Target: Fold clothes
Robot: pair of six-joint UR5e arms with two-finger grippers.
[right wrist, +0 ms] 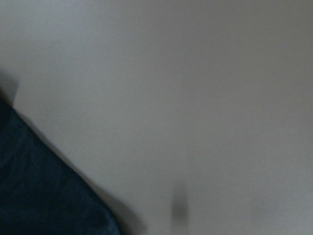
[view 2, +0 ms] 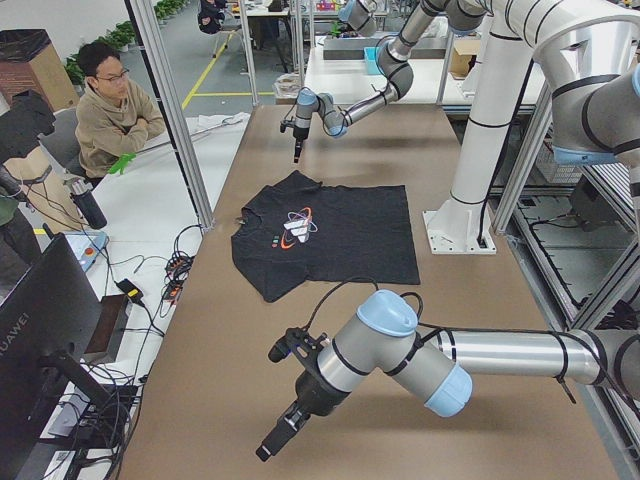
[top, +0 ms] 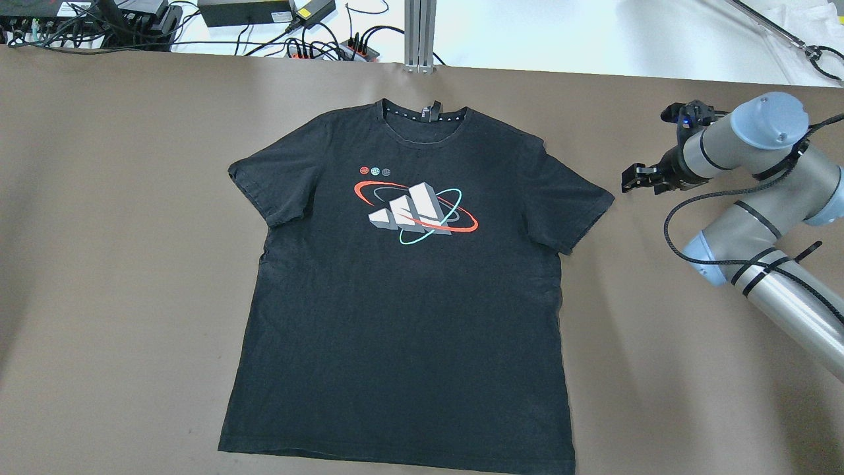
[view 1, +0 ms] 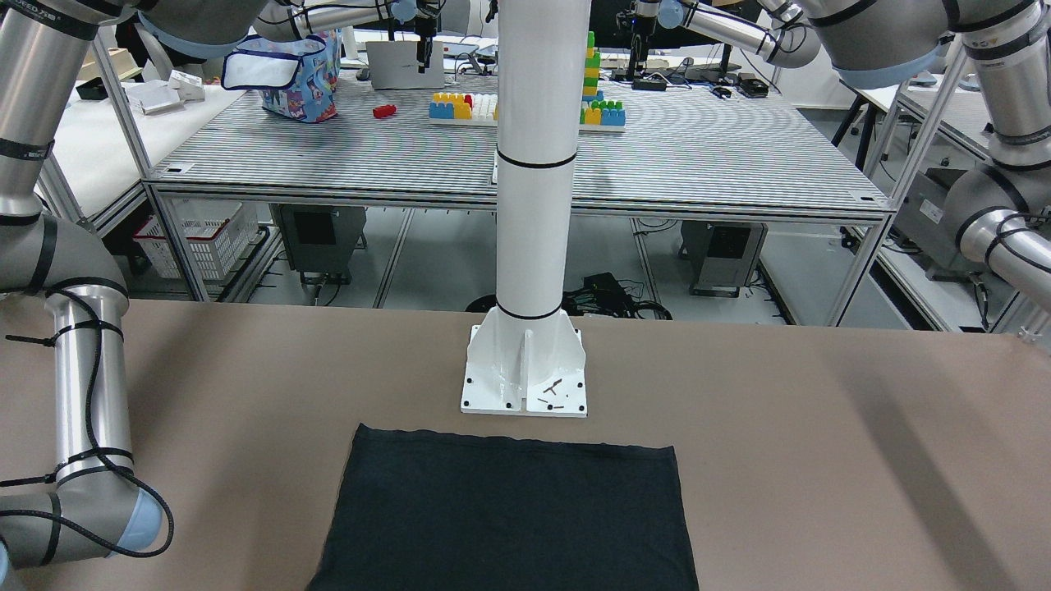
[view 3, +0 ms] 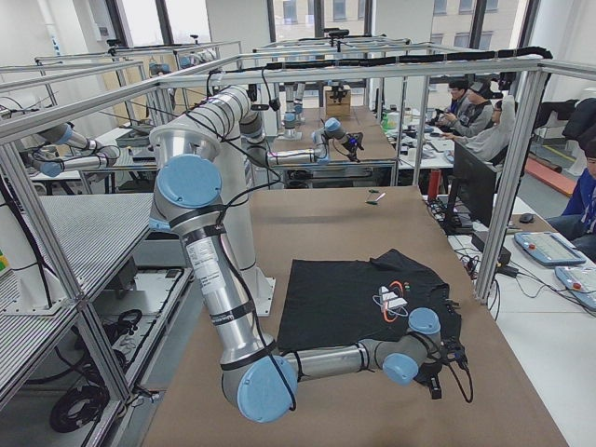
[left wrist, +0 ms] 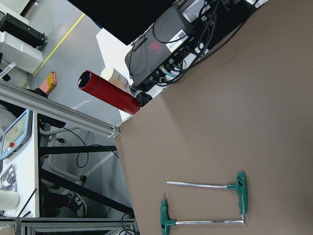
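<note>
The clothes are one black T-shirt (top: 402,297) with a white, red and teal print on the chest. It lies flat and face up on the brown table (top: 119,264), collar at the far side, and its hem (view 1: 509,517) shows near the pillar base. My right gripper (top: 626,181) hovers just right of the shirt's right sleeve, apart from it, and is closing but still mostly open, with nothing in it. The right wrist view is blurred and shows a corner of black fabric (right wrist: 39,196). My left gripper (view 2: 268,447) hangs high over bare table far from the shirt; I cannot tell its state.
A white pillar (view 1: 534,205) stands on a base plate behind the shirt's hem. Two green-handled T-shaped hex keys (left wrist: 215,205) lie near a table edge, with a red bottle (left wrist: 107,90) beyond it. Cables and power boxes (top: 250,13) line the far edge. A person (view 2: 110,110) sits beside the table.
</note>
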